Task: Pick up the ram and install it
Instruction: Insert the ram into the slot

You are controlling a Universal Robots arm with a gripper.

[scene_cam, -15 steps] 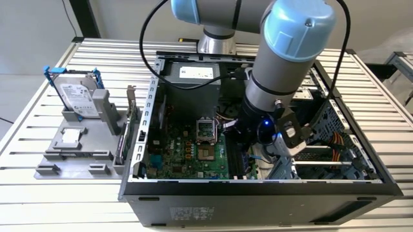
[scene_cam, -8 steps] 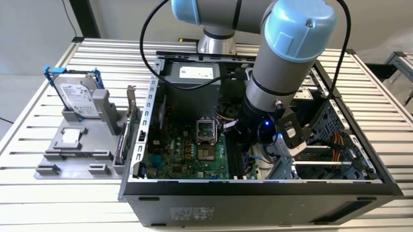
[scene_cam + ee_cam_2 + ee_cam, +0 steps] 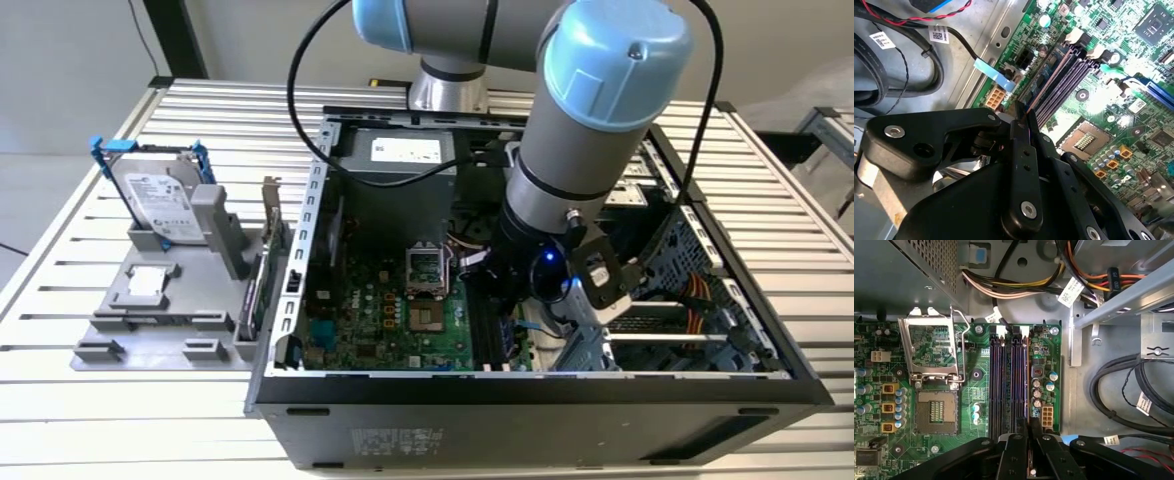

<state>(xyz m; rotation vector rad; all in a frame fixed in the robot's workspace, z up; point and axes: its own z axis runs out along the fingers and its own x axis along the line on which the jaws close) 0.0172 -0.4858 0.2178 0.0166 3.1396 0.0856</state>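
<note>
Green motherboard [image 3: 971,390] lies inside the open black computer case [image 3: 534,395], its processor socket [image 3: 936,412] bare and its dark memory slots [image 3: 1006,385] running side by side. White printed labels hang on the cables; their print cannot be made out. The pincer [image 3: 1029,427] is down in the case, its black fingers [image 3: 1024,145] closed on the thin edge of the ram [image 3: 1029,412], which sits just over the slots. Beside the case, a silver hard drive [image 3: 160,205] stands in a grey holder [image 3: 147,320] on the ribbed metal tabletop [image 3: 80,400].

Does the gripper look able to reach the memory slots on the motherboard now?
Probably yes: the gripper hangs right over the memory slots, and no cable crosses them on the motherboard.
</note>
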